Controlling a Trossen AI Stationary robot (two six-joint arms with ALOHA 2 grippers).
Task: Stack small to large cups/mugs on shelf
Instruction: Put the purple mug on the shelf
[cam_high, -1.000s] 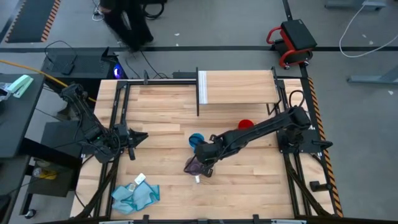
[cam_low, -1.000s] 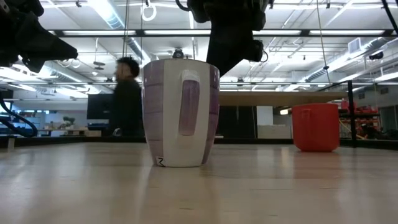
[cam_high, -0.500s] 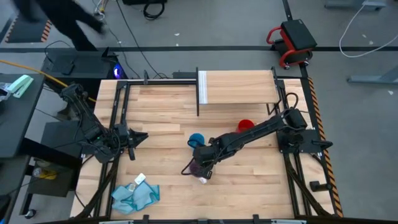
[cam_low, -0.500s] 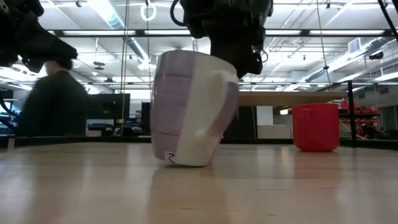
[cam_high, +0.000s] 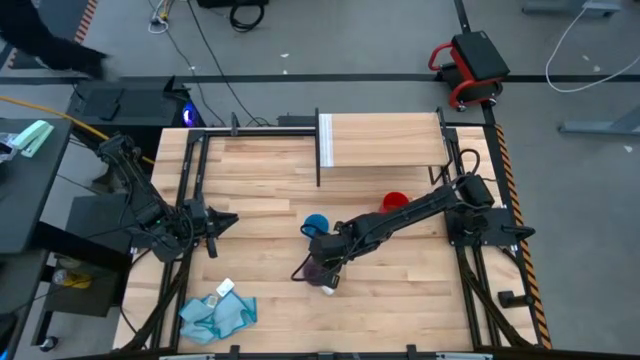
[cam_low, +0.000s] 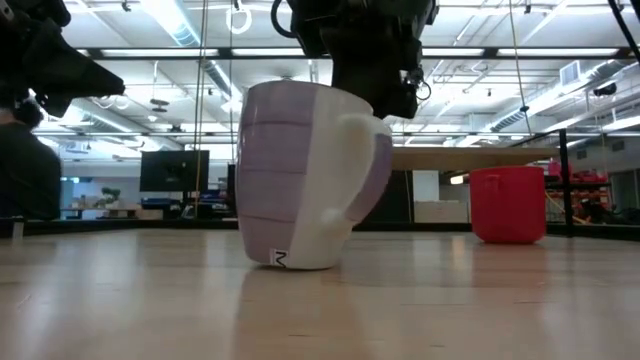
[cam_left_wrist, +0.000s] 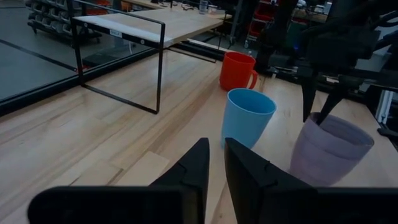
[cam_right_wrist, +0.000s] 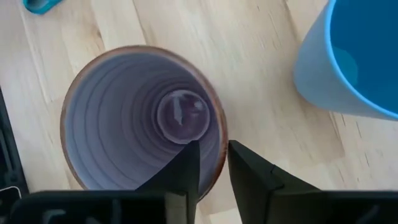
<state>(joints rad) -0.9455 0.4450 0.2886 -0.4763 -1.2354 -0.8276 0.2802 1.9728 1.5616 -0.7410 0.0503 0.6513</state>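
The purple cup (cam_high: 318, 272), with a white strip down its side, stands on its base at the table's middle, near side, and also shows in the low view (cam_low: 300, 180). My right gripper (cam_right_wrist: 213, 155) is above it, closing on its rim. The blue cup (cam_high: 316, 223) stands just beyond it, and the red mug (cam_high: 395, 201) stands farther right, in front of the shelf (cam_high: 380, 140). My left gripper (cam_high: 228, 220) is slightly open and empty at the table's left side, and its wrist view (cam_left_wrist: 216, 155) faces the cups. My right gripper has the purple cup's rim (cam_right_wrist: 219, 163) between its fingers, one finger (cam_right_wrist: 186, 168) inside the cup and one (cam_right_wrist: 249, 174) outside. The fingers come from above, pointing down. The cup stands with its base on the table, leaning only slightly.
A blue cloth (cam_high: 217, 312) and a small white item (cam_high: 224, 288) lie at the table's near left corner. The shelf's black posts (cam_left_wrist: 160, 68) stand behind the cups. A person (cam_low: 25, 170) is in the room beyond the table's left side.
My right gripper has gone a little toward the table's near edge, over the purple cup. The cup has tipped, turned about so its white strip faces right in the low view, and settled back nearly upright on its base. The person has walked off to the left.
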